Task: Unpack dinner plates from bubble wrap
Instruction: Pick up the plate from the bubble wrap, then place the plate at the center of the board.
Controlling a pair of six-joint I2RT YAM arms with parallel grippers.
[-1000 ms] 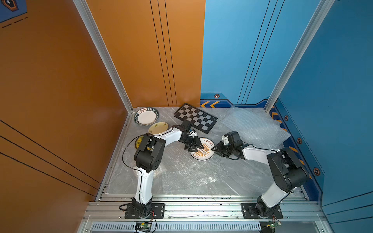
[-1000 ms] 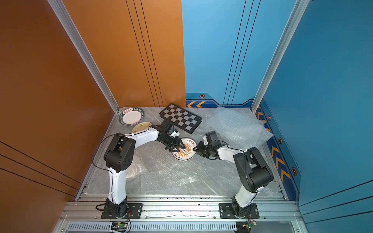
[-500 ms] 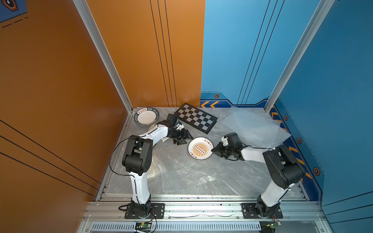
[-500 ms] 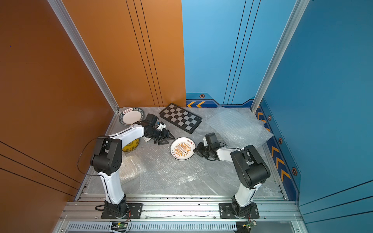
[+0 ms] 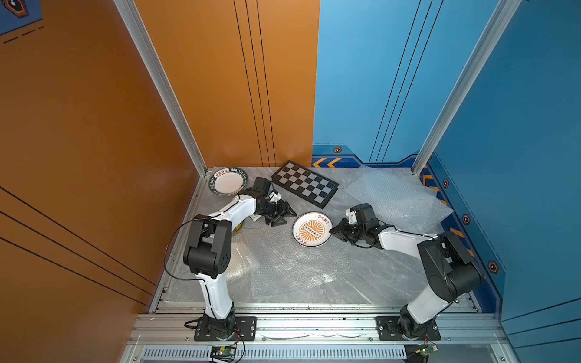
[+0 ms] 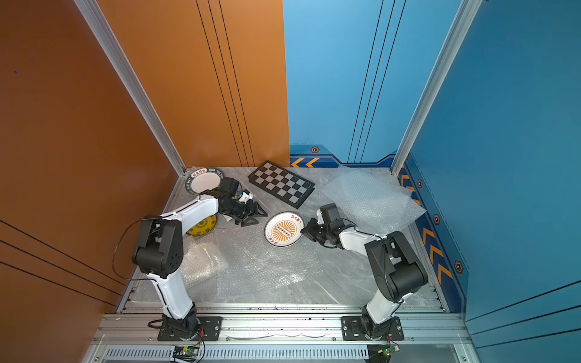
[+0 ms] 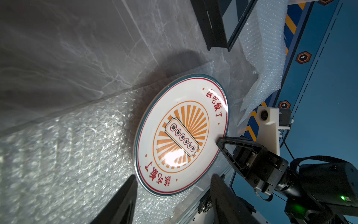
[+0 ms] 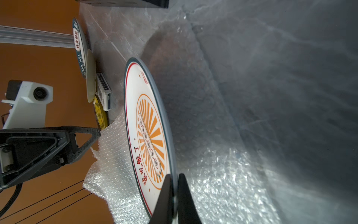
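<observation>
The sunburst plate (image 5: 312,228) was held face up and bare above an opened sheet of bubble wrap (image 5: 292,267) in the middle of the counter (image 5: 386,283), so its unwrapping looked done and the step in hand seemed to be carrying it off the sheet. The right arm (image 5: 399,239) reached in low, its jaws clamped on the plate's rim at the edge nearest that arm, one finger above and one below in the right wrist view. The plate was raised clear of the sheet. The left arm (image 5: 239,207) hung just beside the plate's other side with its jaws apart, touching nothing. The lettered plate (image 5: 228,182) sat in the far corner, with a yellow plate (image 6: 202,224) partly hidden under the left arm. The next move probably called for a slow, level carry, since a pinch on a glazed rim could slip, and for the left arm to clear the way toward those plates or steady the free edge.
</observation>
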